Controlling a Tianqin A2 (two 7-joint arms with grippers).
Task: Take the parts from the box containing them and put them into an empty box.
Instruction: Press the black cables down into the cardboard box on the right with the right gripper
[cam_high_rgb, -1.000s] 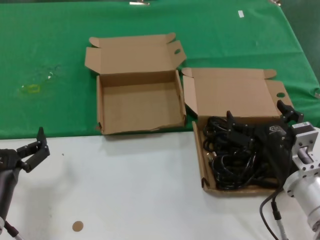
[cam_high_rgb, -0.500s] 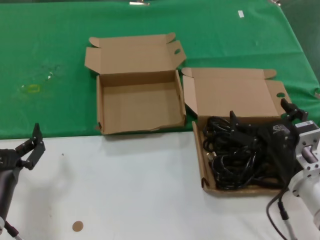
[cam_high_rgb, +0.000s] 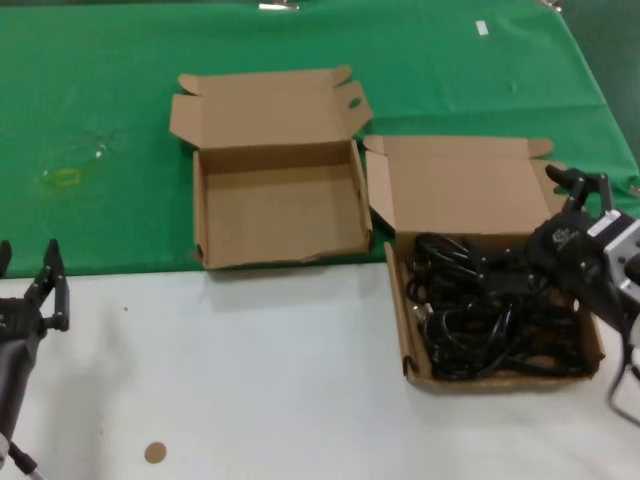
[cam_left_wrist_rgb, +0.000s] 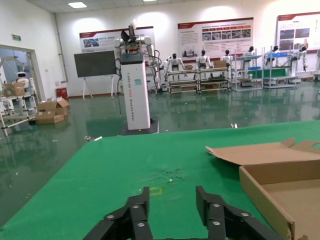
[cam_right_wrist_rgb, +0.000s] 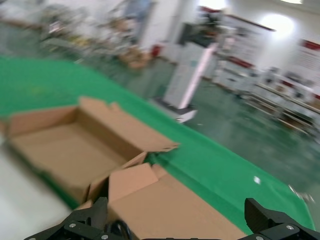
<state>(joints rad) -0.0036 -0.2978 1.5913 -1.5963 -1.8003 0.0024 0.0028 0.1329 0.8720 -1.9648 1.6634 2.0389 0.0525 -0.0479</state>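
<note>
Cords heaped in shallow box, none yet in taller empty box. Right gripper, jaws spread wide and empty, now swung toward far right rim, off pile centre. Left gripper half closed, parked; grasp pending.

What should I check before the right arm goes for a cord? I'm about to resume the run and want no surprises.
1. Right gripper open: ok, its fingers stand wide apart in the right wrist view.
2. Right gripper over the box containing them: ok, at its far right part.
3. Right gripper holds nothing: ok, no cord between the fingers.
4. The parts reachable: ok, though heaped in a tangle, so one may drag others along.
5. Empty box open and bare inside: ok.
6. Left gripper out of the way: ok, half closed at the table's near left edge.
</note>
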